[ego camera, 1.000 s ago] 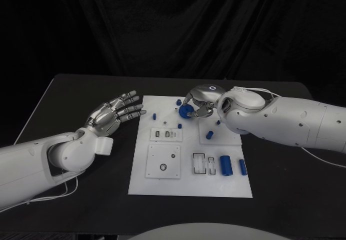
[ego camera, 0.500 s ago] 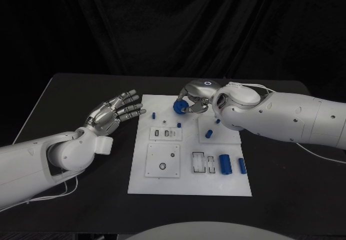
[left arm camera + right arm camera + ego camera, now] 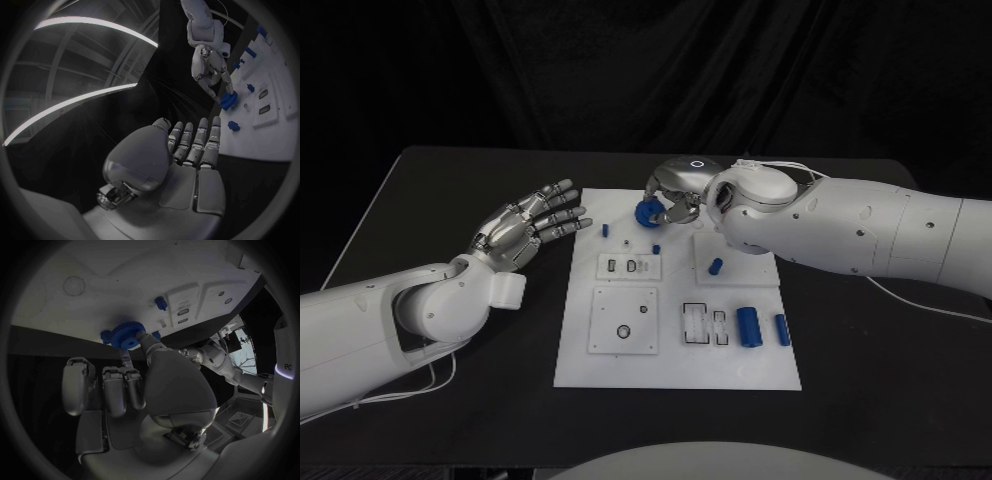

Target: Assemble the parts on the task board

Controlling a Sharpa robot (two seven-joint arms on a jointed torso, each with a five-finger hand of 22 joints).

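The white task board [image 3: 678, 345] lies in the middle of the black table. My right hand [image 3: 678, 188] hovers over the board's far edge and pinches a blue gear [image 3: 646, 212] in its fingertips; the gear [image 3: 127, 334] also shows in the right wrist view and, in the left wrist view, as a blue piece [image 3: 228, 100] under the right hand [image 3: 209, 65]. My left hand [image 3: 528, 222] floats left of the board, fingers spread, holding nothing. Small blue pegs [image 3: 604, 230] stand near the board's far left, and blue cylinders [image 3: 749, 327] lie at its near right.
Raised white square plates with slots [image 3: 629, 320] sit on the board's near middle. Another blue part [image 3: 715, 267] lies on the plate below my right forearm, which covers the board's far right corner. Bare black table [image 3: 459, 180] surrounds the board.
My right hand has carried the blue gear leftward and a little farther away along the board's far edge. The left hand has stayed in place.
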